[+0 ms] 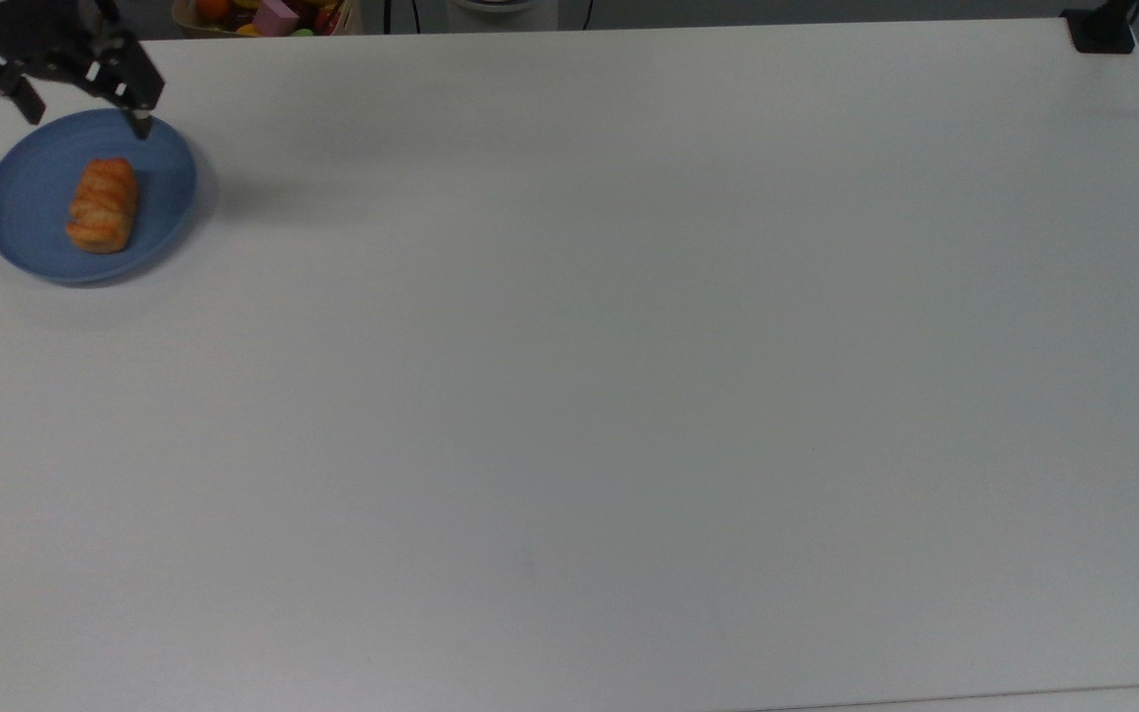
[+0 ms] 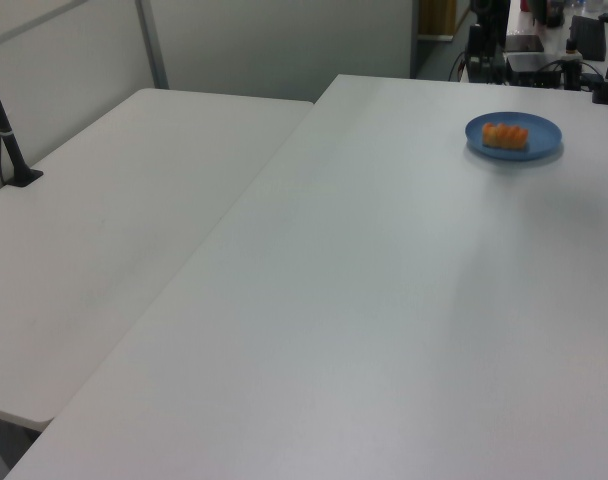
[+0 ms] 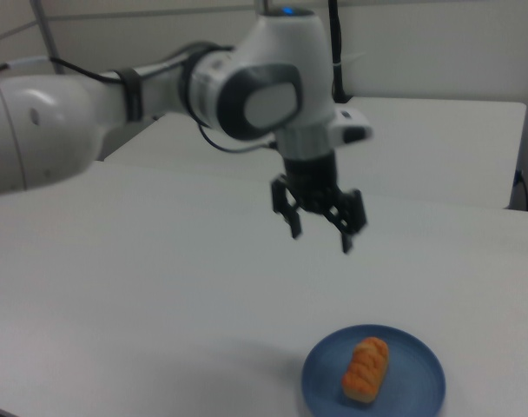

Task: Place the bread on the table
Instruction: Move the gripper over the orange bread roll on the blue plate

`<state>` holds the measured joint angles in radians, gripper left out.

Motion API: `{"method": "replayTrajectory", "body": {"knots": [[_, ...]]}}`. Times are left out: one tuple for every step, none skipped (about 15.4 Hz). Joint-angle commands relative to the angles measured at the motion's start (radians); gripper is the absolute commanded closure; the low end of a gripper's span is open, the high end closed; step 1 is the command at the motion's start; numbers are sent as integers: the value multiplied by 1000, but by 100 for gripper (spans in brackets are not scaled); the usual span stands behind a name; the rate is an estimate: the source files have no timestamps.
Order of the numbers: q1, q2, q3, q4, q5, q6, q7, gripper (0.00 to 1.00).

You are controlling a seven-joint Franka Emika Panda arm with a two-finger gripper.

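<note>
Item: bread (image 1: 103,206). Small ridged loaf, lying flat near the middle of the blue plate (image 1: 28,232), long axis running up and down the top view. Untouched; not yet on the table (image 1: 629,376).

Item: my claw (image 1: 85,111). Fingers spread wide, holding nothing. In the right view it hangs well above the plate, off to the right view's left of the loaf; in the top view it sits over the plate's far rim.

Step in hand, as I judge it: the approach to the pick.

Handling notes:
- Centre over the loaf before I descend.
- Turn the wrist so my fingers close across the short width, not the length.
- Go low enough to catch the sides, short of scraping the plate.
- Close gently; the crust looks glazed and may slip or dent.
- Lift straight up so the plate stays put, then carry to bare table beside it.
</note>
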<state>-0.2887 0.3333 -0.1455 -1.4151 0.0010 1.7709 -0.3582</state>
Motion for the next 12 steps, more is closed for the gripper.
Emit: {"method": "replayTrajectory", "body": {"knots": [[-27,26,-20,-76,-12,93,-71,0],[-52,44,-20,-90,-12,123,-80,0],[-55,56,-19,-103,-10,143,-96,0],[-55,67,-20,-120,-12,169,-117,0],[-56,73,-23,-140,-12,200,-148,0],[-56,75,-31,-165,-12,223,-175,0],[-56,75,-35,-188,-12,240,-198,0],[-56,76,-36,-211,-13,257,-220,0],[-56,91,-36,-226,-13,292,-232,0],[-56,98,-37,-232,-15,306,-232,0],[-55,110,-42,-234,-25,315,-232,0],[-55,118,-49,-235,-32,317,-232,0]]}}
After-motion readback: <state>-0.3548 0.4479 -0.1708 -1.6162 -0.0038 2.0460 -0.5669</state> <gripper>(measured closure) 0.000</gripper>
